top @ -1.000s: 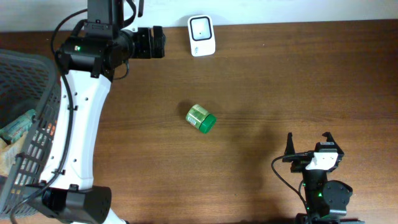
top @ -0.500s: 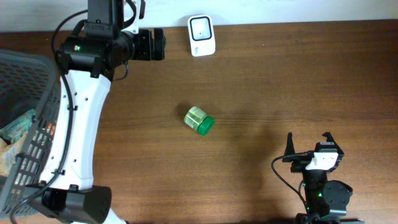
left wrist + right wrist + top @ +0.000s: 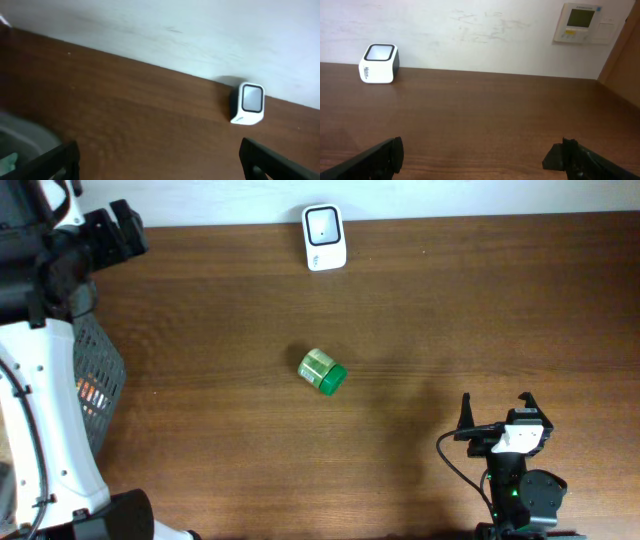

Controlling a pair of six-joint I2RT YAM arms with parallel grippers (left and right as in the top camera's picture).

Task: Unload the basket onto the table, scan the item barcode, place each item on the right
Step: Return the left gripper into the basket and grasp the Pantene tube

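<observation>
Both pairs of fingers stand spread wide and grasp nothing. My left gripper [image 3: 122, 232] hangs at the far left corner of the table [image 3: 500, 300], just beside the rim of the grey mesh basket [image 3: 100, 380]. Its wrist camera shows only bare wood between the fingertips. The white barcode scanner [image 3: 324, 237] sits ahead of them and off to the right, against the back wall. Its window is tilted upward, presumably so an item can be passed over it. My right gripper [image 3: 496, 406] sits low at the near edge, fingers pointing toward that wall, with the scanner far ahead and to their left. The item, a small green-capped jar [image 3: 323, 370], lies on its side ahead and left of the right fingers. It is well apart from both grippers and from the scanner, and neither wrist camera shows it. I judge the pick not yet begun. I cannot find the barcode on the pale label. Lying on its side, the jar may roll when touched.
</observation>
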